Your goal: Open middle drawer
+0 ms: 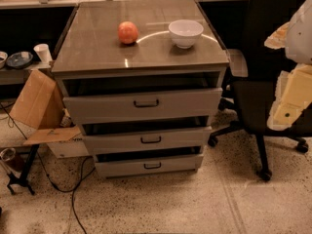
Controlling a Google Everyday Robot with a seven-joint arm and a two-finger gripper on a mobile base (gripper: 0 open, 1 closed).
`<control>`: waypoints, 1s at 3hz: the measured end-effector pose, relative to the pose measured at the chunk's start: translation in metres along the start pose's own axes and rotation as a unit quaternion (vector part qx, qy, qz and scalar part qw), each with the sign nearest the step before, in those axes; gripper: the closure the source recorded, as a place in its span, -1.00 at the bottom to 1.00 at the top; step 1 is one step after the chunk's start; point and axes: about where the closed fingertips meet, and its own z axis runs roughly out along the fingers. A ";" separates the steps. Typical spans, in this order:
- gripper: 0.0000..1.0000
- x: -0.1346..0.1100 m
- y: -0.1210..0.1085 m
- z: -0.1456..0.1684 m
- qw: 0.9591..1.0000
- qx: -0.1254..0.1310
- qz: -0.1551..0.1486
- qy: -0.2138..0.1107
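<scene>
Grey middle drawer point(117, 141) slightly ajar; gripper point(292, 99) cut off at right edge.

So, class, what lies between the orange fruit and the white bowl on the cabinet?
Only bare cabinet top, seen in the camera view. The gripper hangs at the right edge.

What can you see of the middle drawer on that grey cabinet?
The middle drawer is wide and grey, with a low flat front panel that looks like painted metal and a small black bar handle at its centre. It sits level between the taller top drawer and the bottom drawer, and seems pulled out a little: a dark gap shows above its front. Its inside is lost in shadow. Nothing touches it; the claw hangs off to the right, before the black chair.
</scene>
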 end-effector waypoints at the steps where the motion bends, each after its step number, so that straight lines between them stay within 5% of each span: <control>1: -1.00 0.001 -0.001 0.006 1.000 0.003 0.001 -0.005; 2: -1.00 0.005 0.009 0.037 1.000 -0.005 0.002 -0.028; 3: -1.00 0.009 0.030 0.104 0.998 -0.024 0.018 -0.060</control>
